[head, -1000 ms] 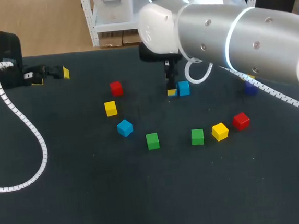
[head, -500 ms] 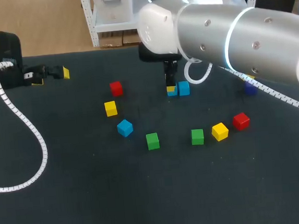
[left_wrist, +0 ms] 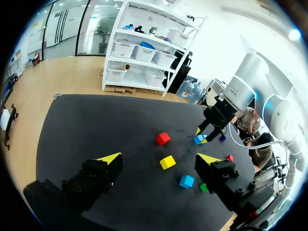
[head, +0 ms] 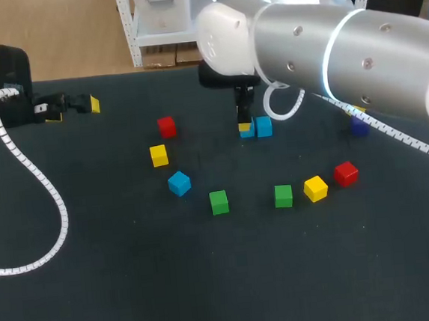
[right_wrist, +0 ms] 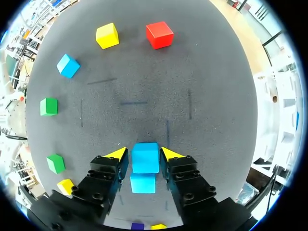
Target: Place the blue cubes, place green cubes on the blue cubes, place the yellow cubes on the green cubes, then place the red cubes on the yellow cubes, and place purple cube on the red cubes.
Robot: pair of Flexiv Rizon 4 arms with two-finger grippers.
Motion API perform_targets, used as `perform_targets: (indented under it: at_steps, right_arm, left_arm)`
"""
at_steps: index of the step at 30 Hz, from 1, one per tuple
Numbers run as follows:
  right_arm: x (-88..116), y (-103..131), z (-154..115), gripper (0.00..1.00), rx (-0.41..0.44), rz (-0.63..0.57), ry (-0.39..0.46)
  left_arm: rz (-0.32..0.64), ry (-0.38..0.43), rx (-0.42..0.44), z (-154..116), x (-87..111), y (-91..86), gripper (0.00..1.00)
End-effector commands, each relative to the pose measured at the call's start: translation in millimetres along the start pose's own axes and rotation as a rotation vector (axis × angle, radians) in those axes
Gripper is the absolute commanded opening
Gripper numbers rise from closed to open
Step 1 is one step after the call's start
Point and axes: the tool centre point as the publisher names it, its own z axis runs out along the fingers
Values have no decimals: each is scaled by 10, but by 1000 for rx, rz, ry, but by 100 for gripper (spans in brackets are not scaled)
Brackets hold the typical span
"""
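Blue cube (right_wrist: 145,158) between right claw (right_wrist: 143,154) tips, pinched from both sides

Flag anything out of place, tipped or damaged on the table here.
Nothing stands out. The right end effector is down around a small blue cube on the black table. The loose cubes in view, such as the red cube and green cube, sit flat, none tipped or damaged.

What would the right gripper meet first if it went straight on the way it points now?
Most likely the table: the right gripper points straight down with the blue cube between its fingers, and nothing else lies below. How close the tips are to it is unclear.
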Motion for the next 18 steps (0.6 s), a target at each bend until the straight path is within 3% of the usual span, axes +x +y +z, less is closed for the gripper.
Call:
perform_targets:
  at_steps: [1, 6, 9, 10, 11, 12, 18]
  right_arm:
    - [4, 1, -12, 40, 0, 7, 5]
    - [10, 4, 1, 41, -2, 9, 7]
    - [13, -2, 10, 47, -3, 11, 6]
    - [14, -4, 11, 57, -3, 12, 6]
    - [14, -5, 12, 89, -3, 12, 4]
    - [15, -6, 12, 100, -2, 13, 2]
    - [5, -1, -31, 100, 10, 25, -42]
  left_arm:
    - [3, -6, 12, -5, 16, 26, 100]
    - [3, -6, 12, -5, 16, 26, 100]
    - [3, -6, 12, -5, 16, 26, 100]
    - [3, -6, 12, -5, 16, 26, 100]
    - [3, -6, 12, -5, 16, 26, 100]
    - [3, -6, 12, -5, 16, 26, 100]
    - [3, -6, 12, -5, 16, 26, 100]
